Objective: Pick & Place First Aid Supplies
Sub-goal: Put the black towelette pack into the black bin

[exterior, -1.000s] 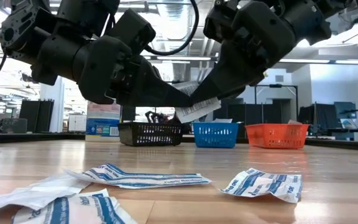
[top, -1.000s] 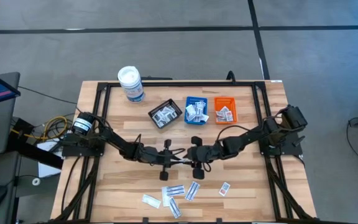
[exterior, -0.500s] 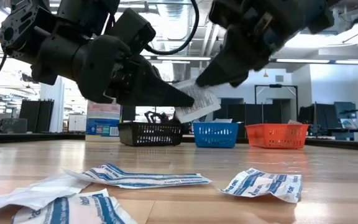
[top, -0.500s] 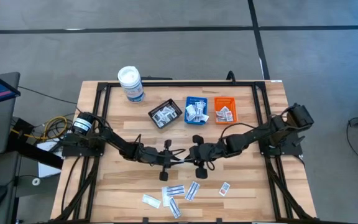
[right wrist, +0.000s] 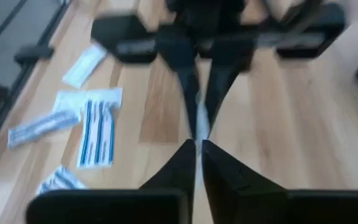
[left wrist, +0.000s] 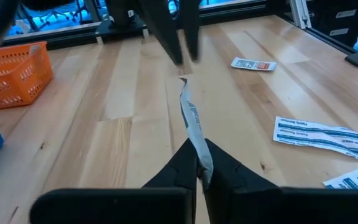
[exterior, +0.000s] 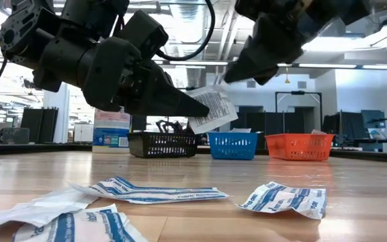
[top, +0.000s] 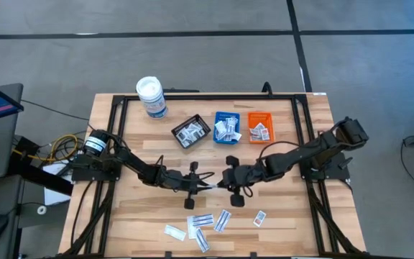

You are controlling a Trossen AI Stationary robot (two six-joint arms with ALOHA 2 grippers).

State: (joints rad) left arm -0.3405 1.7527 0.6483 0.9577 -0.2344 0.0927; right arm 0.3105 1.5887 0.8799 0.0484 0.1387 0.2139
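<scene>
Right now the left tool (exterior: 193, 106) is clenched on one white packet (exterior: 213, 111), holding it edge-up in the air above the middle of the surface (top: 279, 208). The right tool (exterior: 237, 72) sits just above and beside it with fingers pinched together, apparently on nothing. The risk, as I judge it, lies in the thin pinch: the packet is caught only by one end, so a quick swing toward the black tray (top: 190, 132), blue tray (top: 226, 126) or orange tray (top: 260, 127) could let it slip or flutter down among the loose packets (top: 200, 224) near the front edge.
</scene>
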